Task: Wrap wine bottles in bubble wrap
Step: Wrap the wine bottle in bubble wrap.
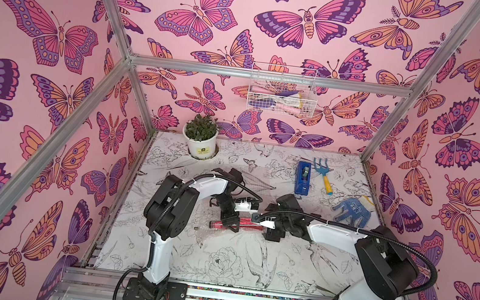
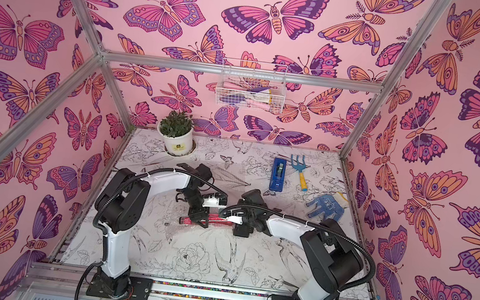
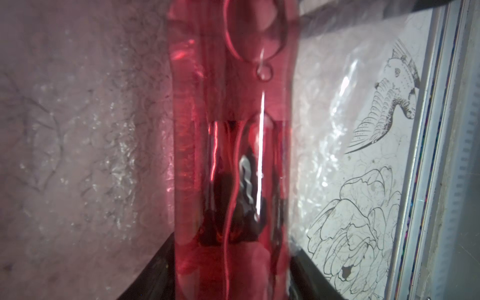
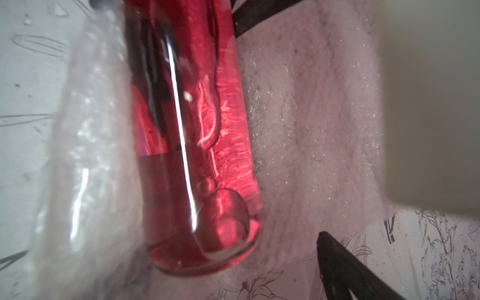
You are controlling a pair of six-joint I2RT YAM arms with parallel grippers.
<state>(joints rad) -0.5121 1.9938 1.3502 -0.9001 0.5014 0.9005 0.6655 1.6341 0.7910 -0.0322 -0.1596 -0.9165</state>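
Table (image 1: 215, 268) with bird-and-flower print, bare at the near edge; wine bottle (image 1: 247, 223) lies on its side mid-table on the bubble wrap (image 1: 214, 235), which is spread flat under it and nearly see-through in both top views; left gripper (image 1: 230, 224) comes down over the bottle's middle, narrow, clamped on the glass; left wrist view shows the bottle (image 3: 231, 155) filling the gap between the dark fingers (image 3: 145, 275), wrap (image 3: 78, 155) bunched alongside; right gripper (image 1: 271, 233) sits at the bottle's base end, jaws wide, holding nothing; right wrist view has one finger (image 4: 350, 272) well clear of the bottle (image 4: 192, 142), wrap (image 4: 311, 130) beside it; farther back right, blue glove (image 1: 351, 209), blue tape dispenser (image 1: 303, 178), hand rake (image 1: 322, 175); back left, potted plant (image 1: 201, 139); wire basket (image 1: 281, 96) on the rear wall.
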